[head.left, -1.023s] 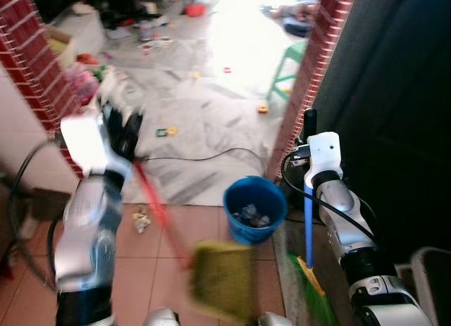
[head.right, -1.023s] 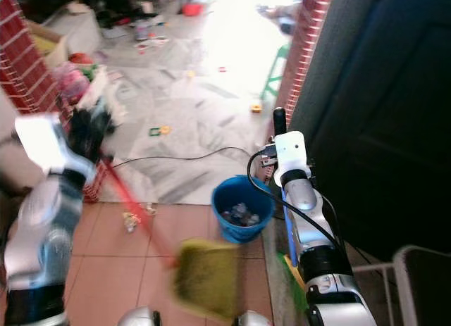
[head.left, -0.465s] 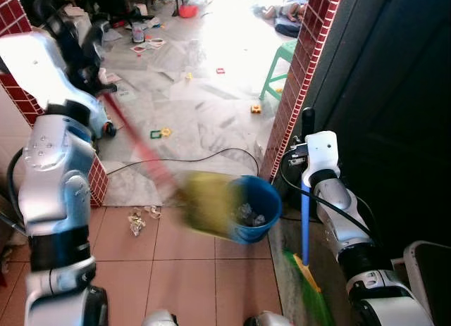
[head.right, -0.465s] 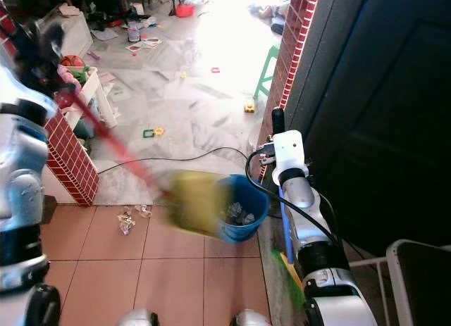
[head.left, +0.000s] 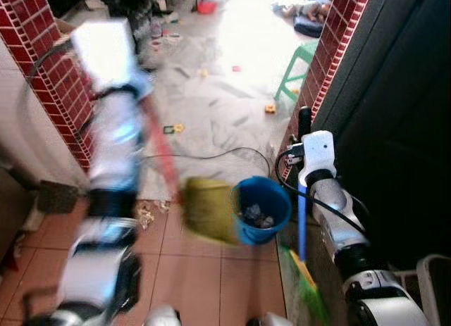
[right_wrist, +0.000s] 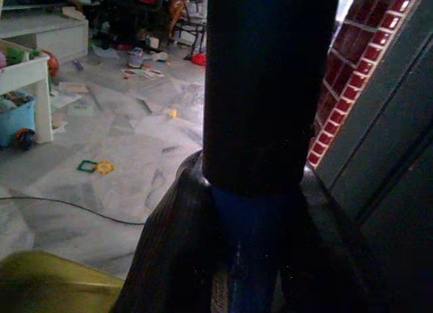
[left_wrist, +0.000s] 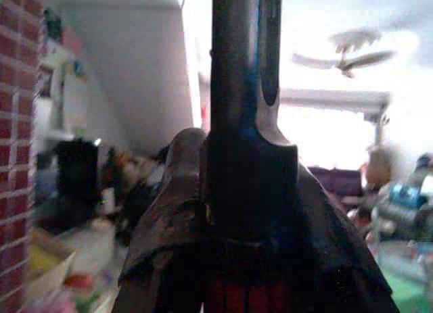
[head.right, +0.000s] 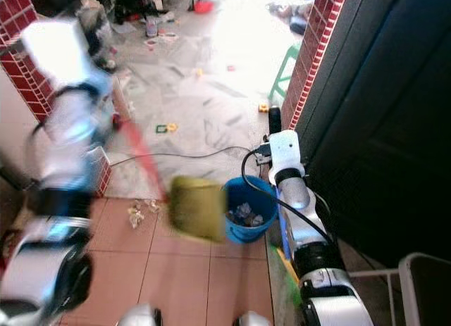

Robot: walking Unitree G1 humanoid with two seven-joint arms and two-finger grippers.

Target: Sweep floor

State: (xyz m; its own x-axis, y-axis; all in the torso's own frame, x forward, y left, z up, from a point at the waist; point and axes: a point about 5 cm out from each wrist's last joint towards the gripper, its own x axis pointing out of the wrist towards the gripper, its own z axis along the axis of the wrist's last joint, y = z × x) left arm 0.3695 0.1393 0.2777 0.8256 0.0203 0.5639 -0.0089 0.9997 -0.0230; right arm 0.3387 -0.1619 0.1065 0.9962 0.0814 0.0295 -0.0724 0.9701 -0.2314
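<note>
In the left eye view my left arm (head.left: pixel 113 150) is raised and badly blurred. A red handle (head.left: pixel 161 153) runs down from it to the yellow-green dustpan (head.left: pixel 208 209), which hangs tilted just beside the blue bucket (head.left: pixel 262 208), its edge against or overlapping the bucket's rim; I cannot tell which. The bucket stands on the terracotta tile floor (head.left: pixel 204 284) with scraps inside it. A small crumpled bit of litter (head.left: pixel 147 215) lies on the tiles near the dustpan. My right arm holds the broom's blue handle (head.left: pixel 301 220) upright beside the red brick pillar (head.left: pixel 331 51), with the green bristles (head.left: pixel 310 294) down at the floor.

The right eye view gives the same layout: dustpan beside the bucket, a black cable (head.right: pixel 190 154) across the marble floor beyond, and a green stool (head.right: pixel 283 67) further back near the pillar.

In the left wrist view, the left tool (left_wrist: pixel 233 218) is clenched on the dark upper end of the red handle, fingers (left_wrist: pixel 166 211) wrapping it on both sides.

In the right wrist view, the right tool (right_wrist: pixel 250 245) is clamped around the broom handle, where the black grip meets the blue shaft, and a corner of the dustpan shows below.
</note>
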